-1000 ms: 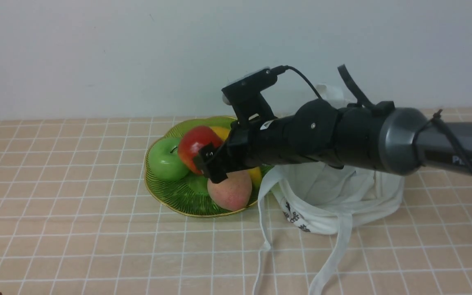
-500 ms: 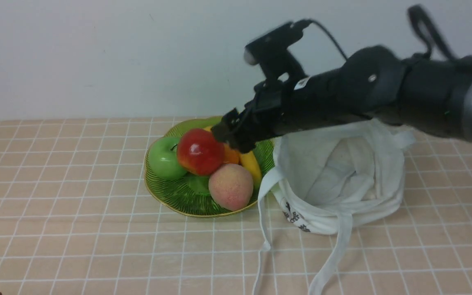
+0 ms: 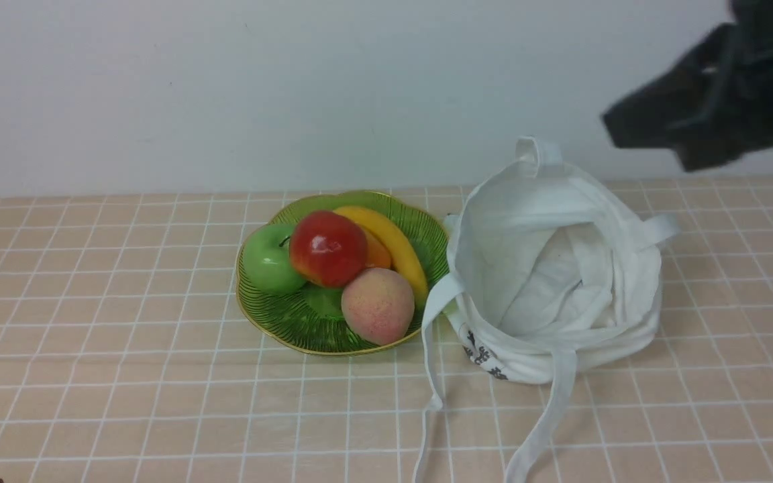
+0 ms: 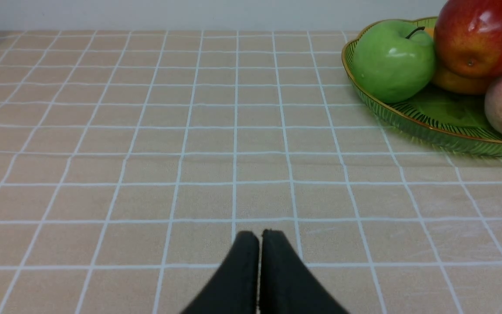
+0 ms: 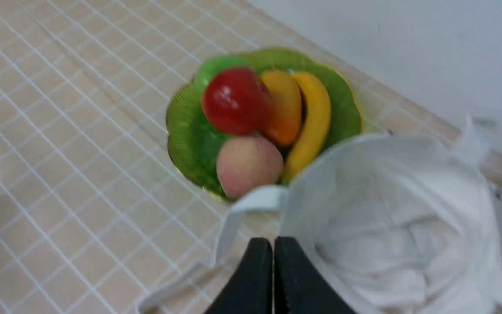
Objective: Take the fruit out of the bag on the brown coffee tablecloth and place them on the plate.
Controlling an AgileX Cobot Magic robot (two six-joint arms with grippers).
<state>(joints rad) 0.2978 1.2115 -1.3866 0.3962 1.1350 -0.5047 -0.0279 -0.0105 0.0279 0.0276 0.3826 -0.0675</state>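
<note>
The red apple [image 3: 327, 248] rests on the green gold-rimmed plate [image 3: 292, 330], leaning on other fruit; it also shows in the left wrist view [image 4: 482, 37] and the right wrist view [image 5: 233, 100]. The white bag [image 3: 547, 268] sits slumped and open just right of the plate on the checked tablecloth [image 3: 125, 335]; I see only cloth inside it [image 5: 386, 218]. My right gripper [image 3: 618, 127] is a dark blur high above the bag's right side; its jaws [image 5: 273, 242] are shut and empty. My left gripper [image 4: 259, 235] is shut, empty, low over the cloth, well short of the plate [image 4: 412, 120].
A green apple [image 3: 269, 260], a fuzzy peach [image 3: 378, 305], a banana [image 3: 393, 245] and an orange fruit [image 3: 377, 256] share the plate. Bag straps [image 3: 547, 416] trail toward the front edge. A white wall stands behind the table.
My right arm has lifted off the plate and swung up and to the right, leaving the red apple on the plate. The bag's mouth is uncovered now.
</note>
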